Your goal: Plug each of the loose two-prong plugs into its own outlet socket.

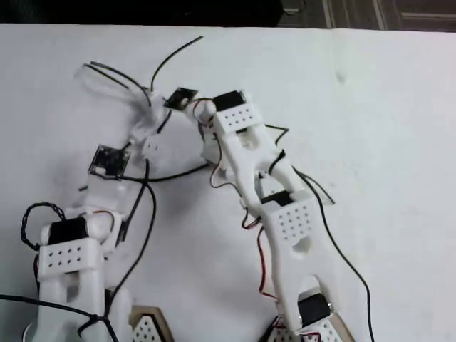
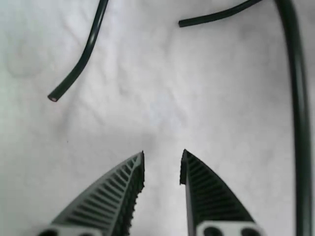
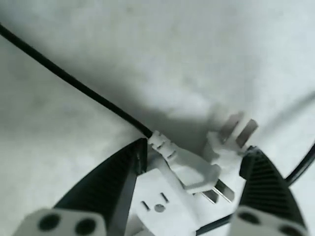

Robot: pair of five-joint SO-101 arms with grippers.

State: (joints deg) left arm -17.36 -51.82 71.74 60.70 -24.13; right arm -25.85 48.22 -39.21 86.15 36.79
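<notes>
My right gripper (image 3: 197,147) is open, its fingers wide apart around a cluster of white parts. In that gap a white plug (image 3: 189,167) on a black cord (image 3: 74,81) lies across a white outlet block (image 3: 157,201), its two prongs bare. A second white plug (image 3: 229,142) sits just beyond it with its prongs free and pointing away. From above, this cluster (image 1: 150,146) lies left of the right arm (image 1: 249,149). Over bare table my left gripper (image 2: 162,160) is open and holds nothing, with two loose black cable ends (image 2: 54,97) beyond it.
Black cables (image 1: 146,206) trail across the white table between the two arms, and one runs along the edge of the left wrist view (image 2: 295,98). The left arm (image 1: 68,249) stands at the front left. Bare table (image 1: 385,128) stretches to the right.
</notes>
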